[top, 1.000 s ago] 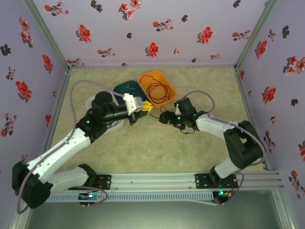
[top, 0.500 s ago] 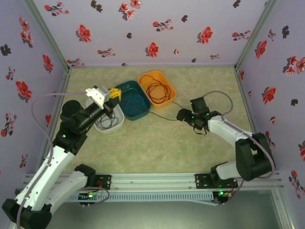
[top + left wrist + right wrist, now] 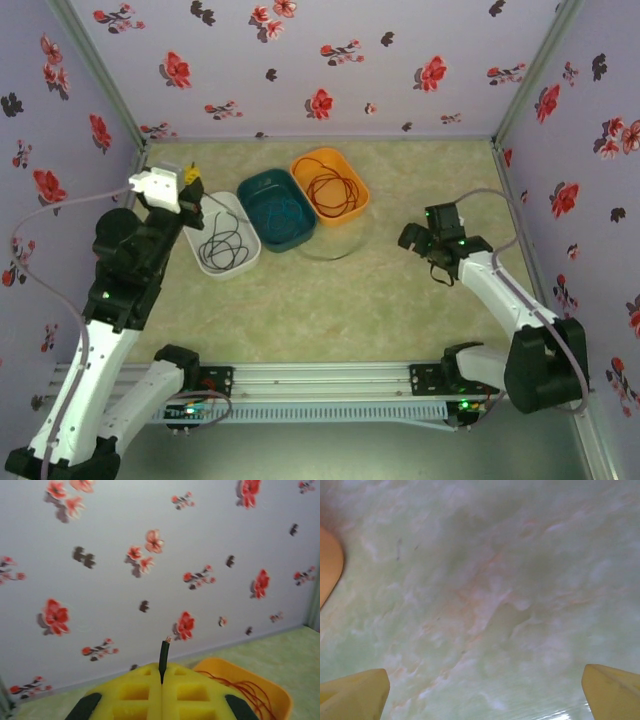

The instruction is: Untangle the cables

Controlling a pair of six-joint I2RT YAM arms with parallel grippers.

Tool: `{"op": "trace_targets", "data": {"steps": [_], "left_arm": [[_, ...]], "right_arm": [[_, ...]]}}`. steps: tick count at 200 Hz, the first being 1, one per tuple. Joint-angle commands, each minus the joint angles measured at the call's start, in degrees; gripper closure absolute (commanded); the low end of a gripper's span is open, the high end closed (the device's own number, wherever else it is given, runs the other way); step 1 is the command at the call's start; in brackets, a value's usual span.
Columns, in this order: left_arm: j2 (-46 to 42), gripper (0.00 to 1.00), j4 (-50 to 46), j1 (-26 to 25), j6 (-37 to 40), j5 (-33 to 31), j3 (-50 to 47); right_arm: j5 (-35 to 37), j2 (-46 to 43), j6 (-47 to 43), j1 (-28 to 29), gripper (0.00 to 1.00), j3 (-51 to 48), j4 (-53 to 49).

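Observation:
My left gripper [image 3: 190, 178] is raised over the back left corner of the white tray [image 3: 247, 262]. Its yellow fingers [image 3: 135, 690] are shut on the end of a black cable [image 3: 164, 657], whose bare tip sticks up past them. Part of the black cable [image 3: 222, 245] lies coiled in the white tray; its loose far part still trails over the mat by the teal bin. A blue cable [image 3: 283, 212] lies in the teal bin [image 3: 262, 182], and a red-orange cable [image 3: 332, 188] in the orange bin [image 3: 305, 160]. My right gripper [image 3: 408, 237] is on the right, low over bare table, open and empty, its fingertips [image 3: 355, 700] far apart.
The three containers stand in a row at the back left of the mat. In the right wrist view the orange bin [image 3: 327, 570] shows at the left edge. Flowered walls enclose the table on three sides. The arms' rail [image 3: 330, 378] runs along the near edge.
My left gripper swung from the centre to the back left, carrying the black cable's end; the cable now lies only partly in the white tray. My right gripper let go, opened wide and drew back right.

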Motion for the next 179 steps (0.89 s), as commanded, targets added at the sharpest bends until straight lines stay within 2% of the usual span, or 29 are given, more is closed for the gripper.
{"op": "trace_targets", "data": {"steps": [1, 42, 71, 140, 179], "left_arm": [[-1.4, 1.0, -1.4, 0.8, 1.3, -4.8, 2.9], [-1.6, 1.0, 0.7, 0.8, 1.4, -4.8, 4.2], [0.3, 1.0, 0.6, 0.9, 2.0, -7.6, 6.0], [6.1, 1.0, -5.2, 1.7, 2.6, -13.1, 10.8], [7.1, 1.0, -6.3, 2.7, 1.4, -13.8, 8.8]], "right_arm": [[3.6, -2.6, -1.5, -2.2, 0.01, 0.2, -3.1], [3.0, -4.4, -2.0, -3.8, 0.01, 0.1, -3.4], [0.6, -5.6, -2.4, -3.8, 0.01, -0.4, -2.3], [-0.8, -8.0, -3.6, -3.8, 0.01, 0.1, -4.2], [-1.0, -8.3, -3.6, -3.8, 0.01, 0.0, -4.5]]}}
